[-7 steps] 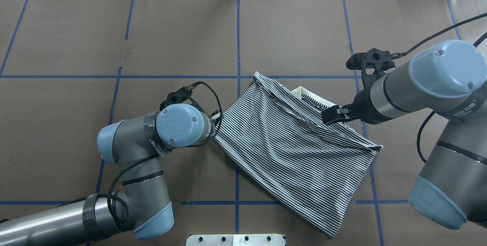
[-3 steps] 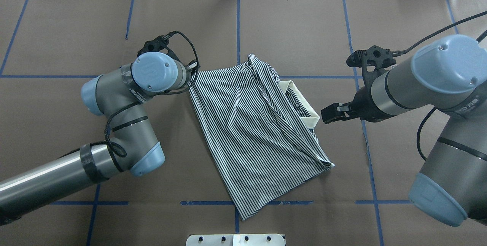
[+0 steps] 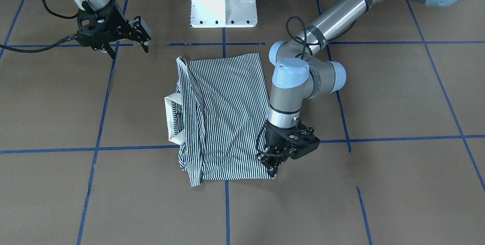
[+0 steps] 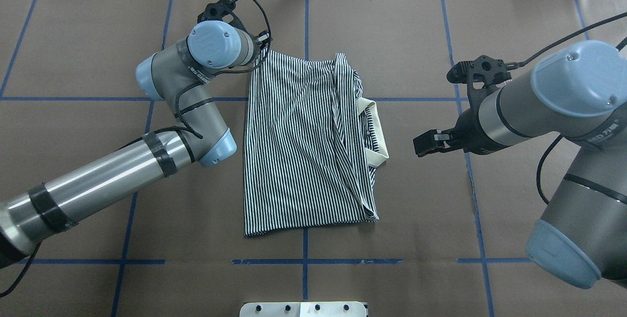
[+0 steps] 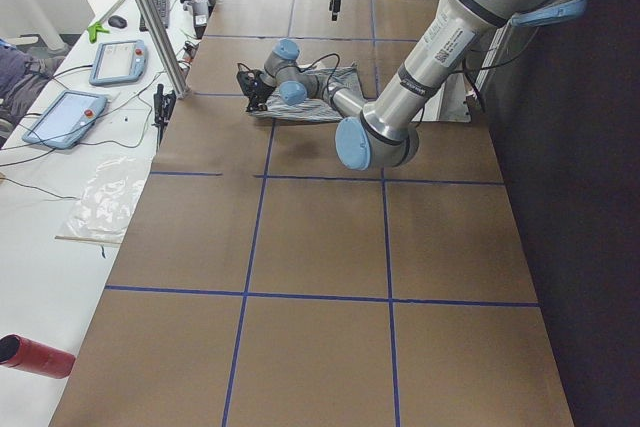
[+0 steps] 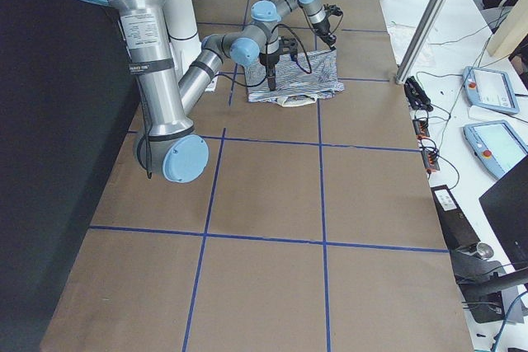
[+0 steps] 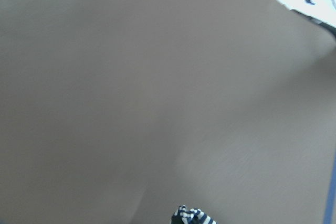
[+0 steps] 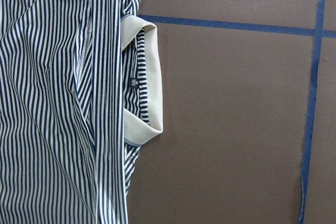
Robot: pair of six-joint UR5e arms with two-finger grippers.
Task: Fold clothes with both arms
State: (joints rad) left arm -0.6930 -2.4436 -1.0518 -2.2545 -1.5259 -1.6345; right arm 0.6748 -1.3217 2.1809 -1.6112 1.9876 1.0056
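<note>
The striped polo shirt (image 4: 299,150) lies folded in a rough rectangle at the table's middle, and it also shows in the front view (image 3: 223,116). Its cream collar (image 4: 381,135) sticks out on the side facing my right arm and shows close up in the right wrist view (image 8: 155,93). My left gripper (image 3: 272,166) points down and is shut on the shirt's far corner. A scrap of stripes (image 7: 191,216) shows in the left wrist view. In the overhead view its fingers are hidden under the wrist. My right gripper (image 4: 417,144) is open and empty, hovering beside the collar, apart from it.
The table is covered in brown paper (image 4: 392,37) with blue tape lines (image 4: 306,23). The white pedestal base (image 3: 223,2) stands at the robot's side. Tablets (image 5: 125,47) and cables lie on a side bench beyond the far table edge.
My left gripper has dragged its shirt corner away from the robot, turning the shirt until it lies square. My right gripper has stayed open and in place.
</note>
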